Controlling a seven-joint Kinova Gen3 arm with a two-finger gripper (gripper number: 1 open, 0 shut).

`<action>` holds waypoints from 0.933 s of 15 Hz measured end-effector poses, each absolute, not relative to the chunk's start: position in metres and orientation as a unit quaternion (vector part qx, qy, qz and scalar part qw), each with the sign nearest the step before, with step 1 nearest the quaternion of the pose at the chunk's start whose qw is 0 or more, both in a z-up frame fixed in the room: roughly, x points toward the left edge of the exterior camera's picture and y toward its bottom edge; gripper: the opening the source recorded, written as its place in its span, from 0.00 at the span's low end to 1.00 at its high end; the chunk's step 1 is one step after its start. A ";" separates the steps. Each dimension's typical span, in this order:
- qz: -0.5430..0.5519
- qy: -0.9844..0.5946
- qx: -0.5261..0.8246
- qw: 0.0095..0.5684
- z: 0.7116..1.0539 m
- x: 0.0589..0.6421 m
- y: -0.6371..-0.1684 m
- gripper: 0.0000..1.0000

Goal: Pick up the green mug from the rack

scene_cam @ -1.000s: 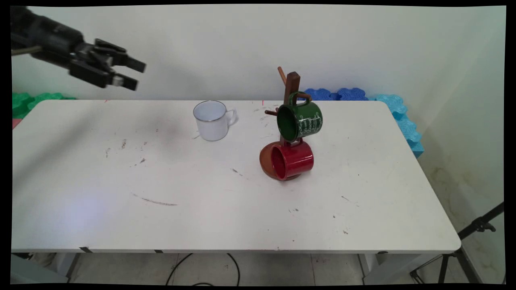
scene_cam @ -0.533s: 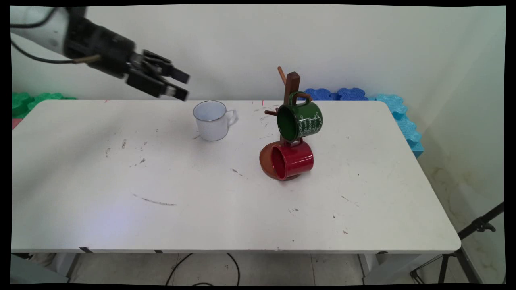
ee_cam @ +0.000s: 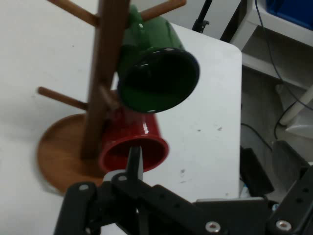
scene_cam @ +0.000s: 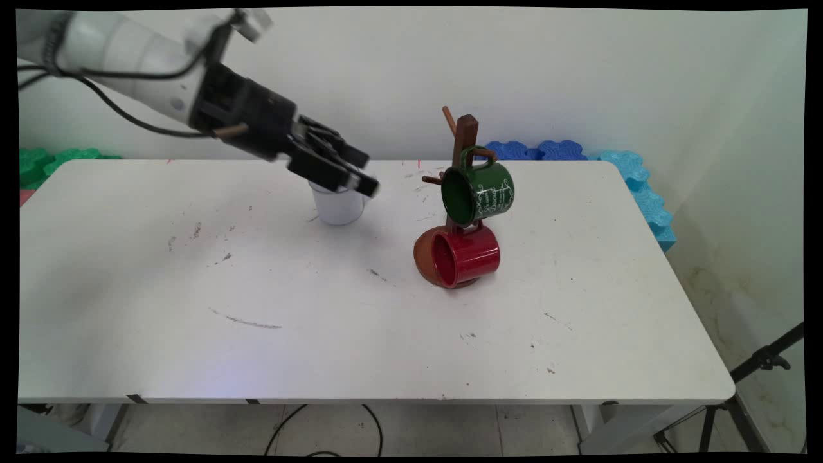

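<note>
The black gripper hung over the far part of the tabletop, left of its middle, reaching in from the upper left on the white arm. In the main view its 2 fingers stood apart with nothing seen between them, so it held nothing. The thing nearest it was a white enamel mug, upright near the far edge. The fingers covered the mug's rim and handle in that view, but they did not touch the mug; whether they hovered above it or in front of it cannot be told.

To the right, also toward the far edge but well apart from the white mug, stood a wooden mug tree on a round base. 2 mugs hung from its pegs: a green one with white lettering high up, and a red one low down, just above the base. Both had their mouths turned toward the gripper's side.

The hand view looked straight at that tree, with the green mug's dark mouth in the middle of the picture and the red mug below it. At least 3 pegs were bare there. So 2 mugs were on the tree, and 1 — the white one — stood on the tabletop.
</note>
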State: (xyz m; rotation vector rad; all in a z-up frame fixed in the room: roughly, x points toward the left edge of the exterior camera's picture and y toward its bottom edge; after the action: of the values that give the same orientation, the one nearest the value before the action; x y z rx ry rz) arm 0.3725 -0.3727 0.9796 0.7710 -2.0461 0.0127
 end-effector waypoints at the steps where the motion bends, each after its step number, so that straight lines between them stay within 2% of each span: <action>1: 0.001 -0.830 0.317 0.458 0.976 0.362 -0.371 1.00; 8: -0.005 -0.814 0.354 0.460 0.957 0.306 -0.357 1.00; 14: 0.007 -0.801 0.377 0.465 0.948 0.282 -0.355 1.00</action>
State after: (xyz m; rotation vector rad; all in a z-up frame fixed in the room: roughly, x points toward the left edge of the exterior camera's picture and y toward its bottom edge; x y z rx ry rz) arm 0.2824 -0.3553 0.9477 0.9249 -1.9671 0.0162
